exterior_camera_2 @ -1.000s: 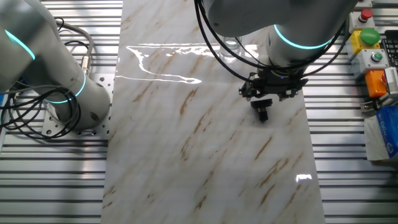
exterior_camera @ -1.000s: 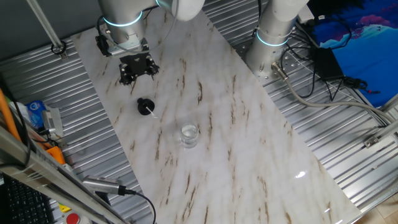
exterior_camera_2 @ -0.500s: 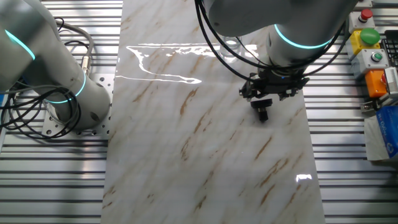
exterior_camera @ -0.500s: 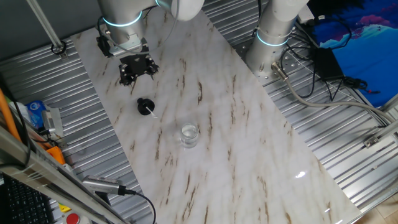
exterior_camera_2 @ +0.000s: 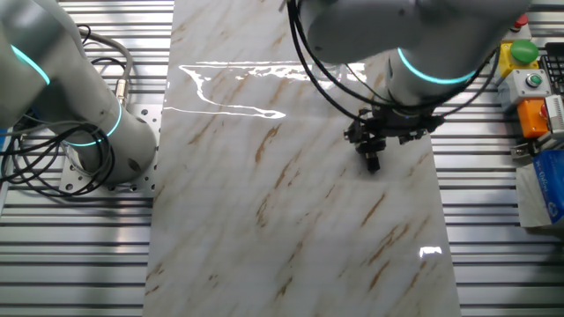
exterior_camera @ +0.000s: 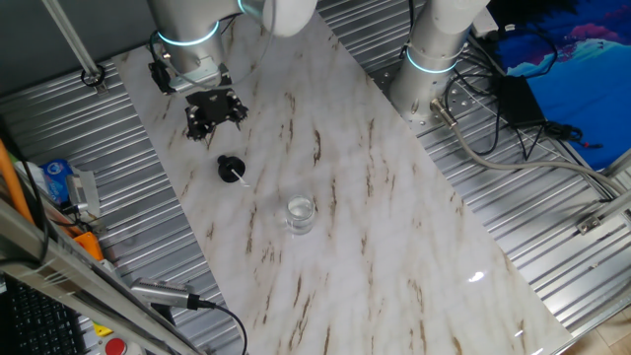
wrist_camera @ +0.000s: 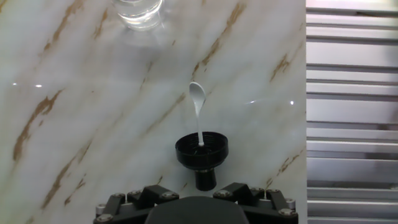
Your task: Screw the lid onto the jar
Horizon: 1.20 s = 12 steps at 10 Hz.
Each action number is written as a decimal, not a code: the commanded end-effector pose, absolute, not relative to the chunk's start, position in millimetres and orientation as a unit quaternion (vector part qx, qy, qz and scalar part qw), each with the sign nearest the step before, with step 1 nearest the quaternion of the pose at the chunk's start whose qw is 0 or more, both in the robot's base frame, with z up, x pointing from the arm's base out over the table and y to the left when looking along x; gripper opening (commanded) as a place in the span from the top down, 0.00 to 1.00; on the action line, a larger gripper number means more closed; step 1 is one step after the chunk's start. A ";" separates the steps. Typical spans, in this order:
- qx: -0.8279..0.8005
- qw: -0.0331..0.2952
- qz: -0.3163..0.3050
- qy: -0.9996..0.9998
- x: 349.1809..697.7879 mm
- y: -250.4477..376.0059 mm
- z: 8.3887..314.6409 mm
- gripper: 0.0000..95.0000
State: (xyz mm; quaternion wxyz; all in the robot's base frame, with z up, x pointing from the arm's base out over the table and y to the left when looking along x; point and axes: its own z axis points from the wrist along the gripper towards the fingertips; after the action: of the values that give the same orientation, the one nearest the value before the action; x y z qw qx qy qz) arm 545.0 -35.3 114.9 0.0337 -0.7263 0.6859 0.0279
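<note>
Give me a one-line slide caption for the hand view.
Gripper above the black lid with attached white spoon on the marble table; glass jar beyond.

surface: marble-look table top [exterior_camera: 394, 197] | surround: ribbed metal decking [exterior_camera: 89, 128] | light: glare streak [exterior_camera_2: 229, 75] on marble

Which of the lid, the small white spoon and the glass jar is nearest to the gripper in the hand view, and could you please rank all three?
From the gripper, in the hand view:
1. The lid, just ahead of it, low in the centre.
2. The white spoon, rising from the lid; its bowl lies farther ahead.
3. The jar, at the top edge, ahead and left.
</note>
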 end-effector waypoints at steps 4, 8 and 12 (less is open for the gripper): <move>-0.732 0.040 0.032 0.680 546.3 -32.7 99.7 0.20; -0.734 0.045 0.034 0.677 545.4 -30.2 85.4 0.20; -0.734 0.046 0.033 0.677 545.4 -27.9 80.4 0.20</move>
State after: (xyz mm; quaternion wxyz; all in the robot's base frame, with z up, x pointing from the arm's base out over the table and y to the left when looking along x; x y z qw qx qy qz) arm 544.3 -27.5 79.9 0.0452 -0.7349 0.6759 0.0336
